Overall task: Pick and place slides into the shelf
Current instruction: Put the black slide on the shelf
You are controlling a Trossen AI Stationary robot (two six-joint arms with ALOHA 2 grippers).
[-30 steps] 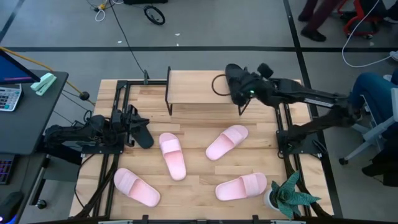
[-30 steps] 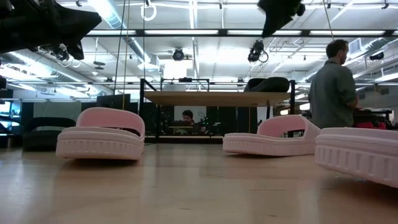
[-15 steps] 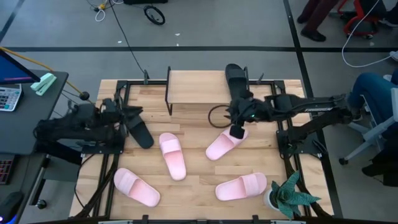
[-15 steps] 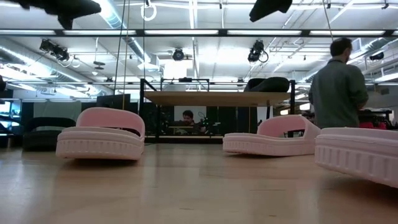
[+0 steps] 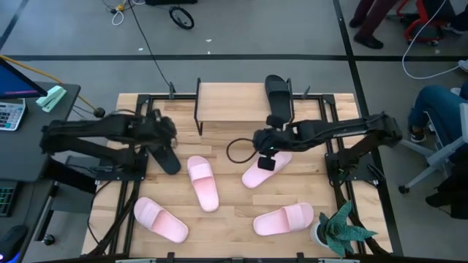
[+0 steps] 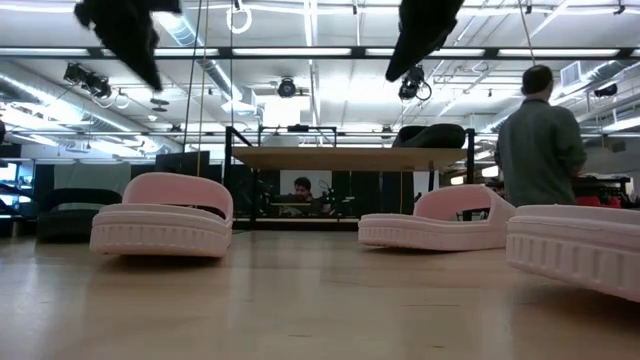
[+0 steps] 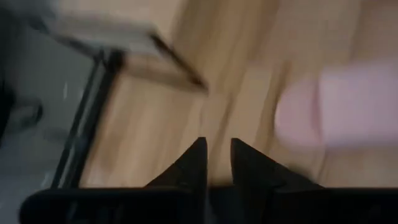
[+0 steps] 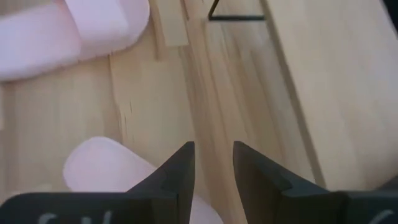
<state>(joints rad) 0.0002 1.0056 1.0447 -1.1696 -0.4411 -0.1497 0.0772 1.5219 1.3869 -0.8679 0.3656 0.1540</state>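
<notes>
Seen from above, the shelf [image 5: 232, 101] stands toward twelve o'clock on the wooden table [image 5: 234, 219], its light top board carried on a thin black frame; one black slide [image 5: 278, 100] lies on the board at its three-o'clock end, toe pointing away from the table's middle. The second black slide [image 5: 165, 155] lies on the table at about nine o'clock, just beside the left gripper [image 5: 167, 136], which hangs above its far end; in the left wrist view its fingers [image 7: 194, 167] stand a narrow gap apart with nothing between them, a blurred pink shape near them. The right gripper [image 5: 265, 142] hovers near the centre, above the heel end of a pink slide [image 5: 266, 166] that slants from eight toward two o'clock; its fingers [image 8: 180, 171] are parted and empty, the pink slide's rounded end showing just beyond them and the shelf's board to one side. Three more pink slides rest on the table: one [image 5: 202, 183] just at nine o'clock of the centre, running lengthwise; one [image 5: 160, 219] near the seven-o'clock corner; one [image 5: 284, 219] toward five o'clock, beside a small potted plant [image 5: 337, 230]. In the low view a person in a grey shirt [image 6: 540, 140] stands in the room beyond the table.
</notes>
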